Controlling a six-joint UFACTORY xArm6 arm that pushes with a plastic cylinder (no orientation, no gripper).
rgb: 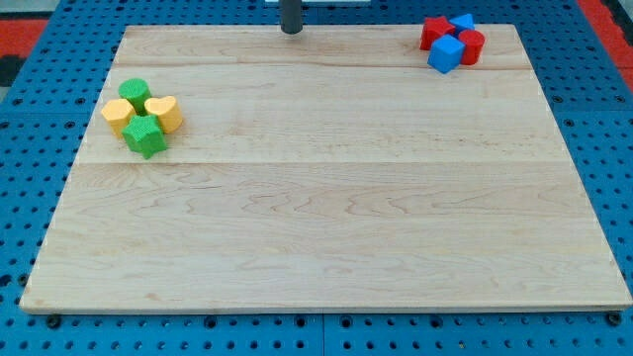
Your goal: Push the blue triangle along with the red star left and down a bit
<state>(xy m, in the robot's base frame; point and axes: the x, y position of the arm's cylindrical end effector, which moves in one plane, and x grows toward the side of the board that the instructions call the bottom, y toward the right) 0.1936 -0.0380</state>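
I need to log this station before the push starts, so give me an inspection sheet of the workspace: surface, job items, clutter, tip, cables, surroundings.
Surface: pale wooden board, flat, no marks seen.
Job's things: small blue triangle block and red star block packed together near the view's top right corner.
Clutter: blue cube and second red block touching that same cluster; two green blocks and two yellow blocks bunched at the view's left.
Tip: my tip at the view's top centre, well to the left of the red and blue cluster, touching no block.
Cables: nothing seen.
Surroundings: blue perforated base around the board.
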